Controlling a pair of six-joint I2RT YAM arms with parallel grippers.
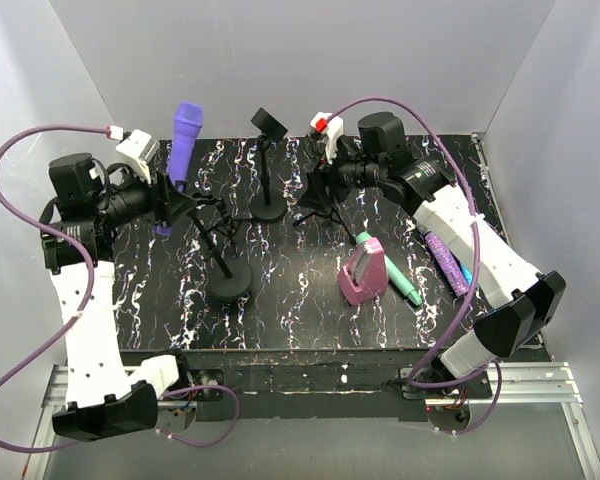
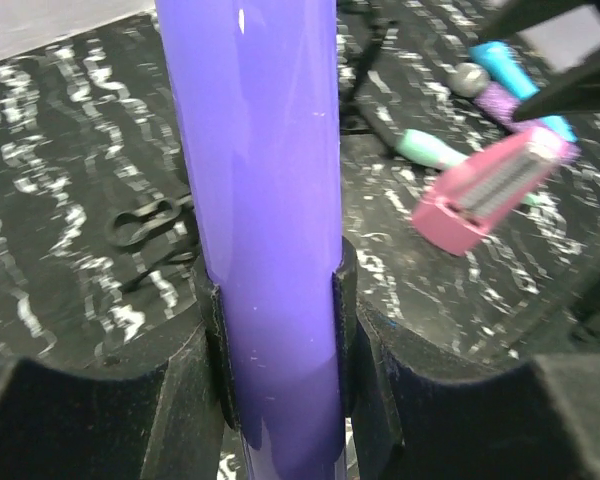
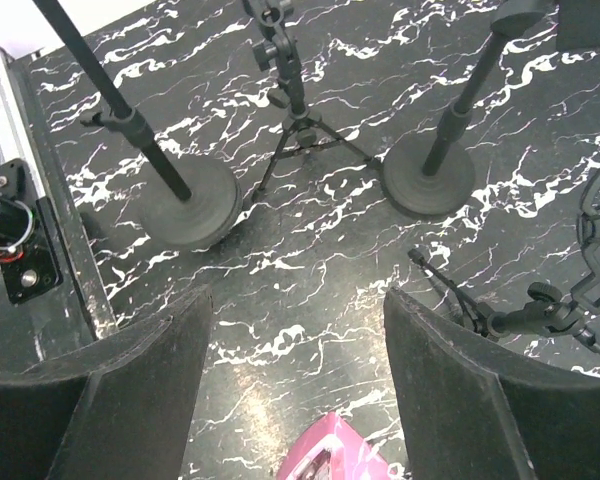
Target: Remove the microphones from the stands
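Purple microphone (image 2: pixel 265 200) pinched tight between left fingers (image 2: pixel 206 335); right fingers (image 3: pixel 140 400) spread wide above marbled tabletop (image 3: pixel 310 290), holding nothing.

Four microphones (image 1: pixel 185 135); two round-base stands (image 1: pixel 230 285); two tripod stands (image 3: pixel 300 130); one pink case (image 1: pixel 363 272).

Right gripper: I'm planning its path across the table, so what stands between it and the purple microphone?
In the top view, a black round-base stand rises between the right gripper and the purple microphone.
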